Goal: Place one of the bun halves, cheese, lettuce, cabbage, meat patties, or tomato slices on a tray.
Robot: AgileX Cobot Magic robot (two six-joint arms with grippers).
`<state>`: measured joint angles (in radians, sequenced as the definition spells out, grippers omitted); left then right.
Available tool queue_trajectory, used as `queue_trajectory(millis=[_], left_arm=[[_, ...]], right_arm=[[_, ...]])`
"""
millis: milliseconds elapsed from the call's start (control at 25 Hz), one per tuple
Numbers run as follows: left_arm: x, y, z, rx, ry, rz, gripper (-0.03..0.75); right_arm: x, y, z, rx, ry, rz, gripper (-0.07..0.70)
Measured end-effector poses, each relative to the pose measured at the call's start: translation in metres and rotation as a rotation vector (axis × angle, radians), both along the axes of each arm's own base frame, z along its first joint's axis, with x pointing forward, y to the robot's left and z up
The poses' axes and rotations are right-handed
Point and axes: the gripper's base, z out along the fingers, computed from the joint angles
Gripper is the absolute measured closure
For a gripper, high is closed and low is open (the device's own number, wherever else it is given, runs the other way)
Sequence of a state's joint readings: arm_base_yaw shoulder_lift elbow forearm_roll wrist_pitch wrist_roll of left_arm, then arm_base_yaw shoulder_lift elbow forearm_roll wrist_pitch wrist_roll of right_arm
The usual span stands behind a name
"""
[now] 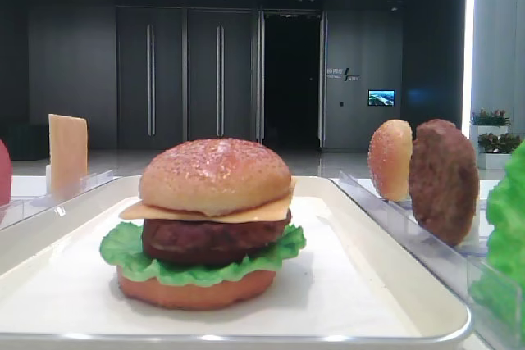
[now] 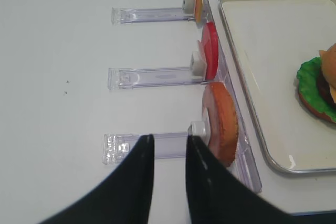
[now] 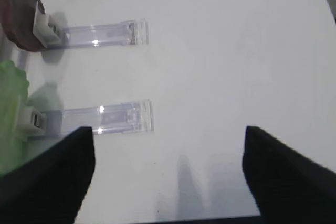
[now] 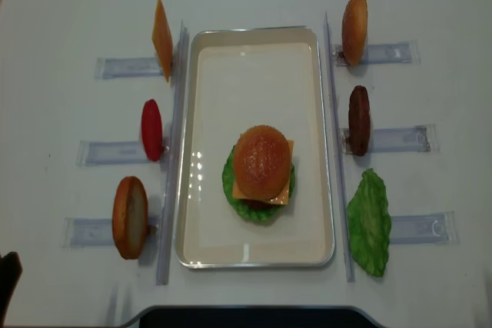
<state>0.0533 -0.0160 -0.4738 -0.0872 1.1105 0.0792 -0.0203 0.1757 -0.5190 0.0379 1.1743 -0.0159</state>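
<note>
Finishing well is a matter of keeping both claws away from the tray [image 4: 188,151]. The left claw [image 2: 169,142] is half open and empty, left of the tray; the right claw [image 3: 168,145] is spread wide, holding nothing. A sesame-speckled bun [image 4: 262,160] is seen topping cheese [image 1: 205,212], patty [image 1: 209,242] and lettuce [image 1: 131,253] at the tray's middle.

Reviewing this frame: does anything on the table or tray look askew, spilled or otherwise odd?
Mostly tidy. The burger sits intact on the tray, though its cheese pokes out at one corner. The lettuce leaf at the right stands leaning in its rack like the other spare pieces. Nothing looks spilled or damaged.
</note>
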Motion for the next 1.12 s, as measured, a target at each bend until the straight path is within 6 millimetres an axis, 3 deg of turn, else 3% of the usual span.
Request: queue_trajectory(millis=[440, 1120], left_arm=[[0.000, 0.000, 0.000, 0.000, 0.000, 0.000, 0.557], [0.000, 0.000, 0.000, 0.000, 0.000, 0.000, 0.557]], right_arm=[[-0.026, 0.002, 0.001, -0.021, -0.190, 0.034, 0.056], [-0.024, 0.004, -0.003, -0.025, -0.197, 0.060, 0.056]])
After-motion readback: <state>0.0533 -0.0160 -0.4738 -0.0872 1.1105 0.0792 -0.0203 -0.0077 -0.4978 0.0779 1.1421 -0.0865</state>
